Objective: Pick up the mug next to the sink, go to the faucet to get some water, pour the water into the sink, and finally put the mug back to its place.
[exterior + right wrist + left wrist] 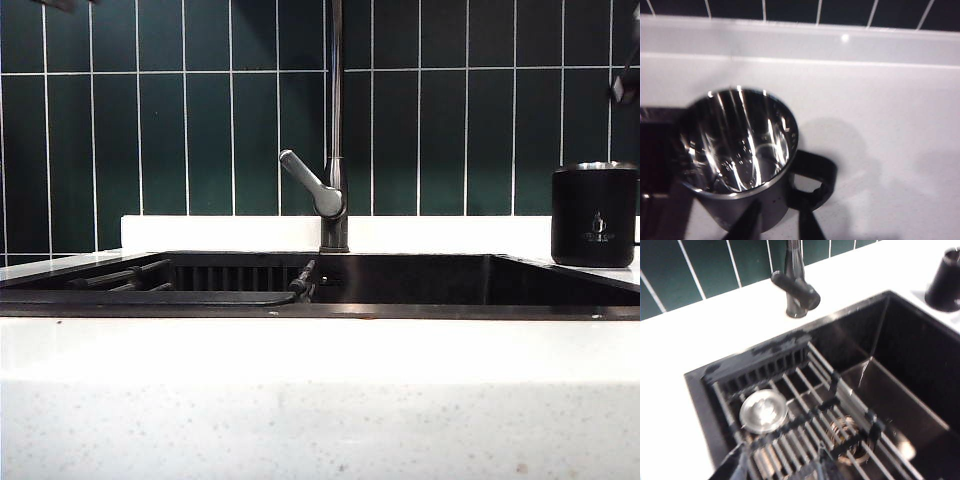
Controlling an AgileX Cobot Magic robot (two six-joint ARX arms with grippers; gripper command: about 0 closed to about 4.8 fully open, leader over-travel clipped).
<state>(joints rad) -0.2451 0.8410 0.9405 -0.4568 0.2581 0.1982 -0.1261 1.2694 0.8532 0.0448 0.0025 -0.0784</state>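
The step in hand looks like the last one: drawing away from the mug [594, 215], which stands upright on the white bench [300, 400] just right of the sink [400, 300], handle away from the basin, already put back down.

The right tool [775, 222] hangs above the mug; its two dark fingertips [747, 222] stand apart and straddle the near wall beside the handle, with no contact that I can make out — so spread, holding nothing. The next move, as I judge it, calls for both arms to withdraw and leave the mug standing.

The left tool [775, 467] hovers over the sink's rack [830, 425]; only its tips show at the frame edge, apart and empty.

Count: one mug, one sink, one faucet [335, 150] with one lever — no water running, and the mug's shiny inside looks wet
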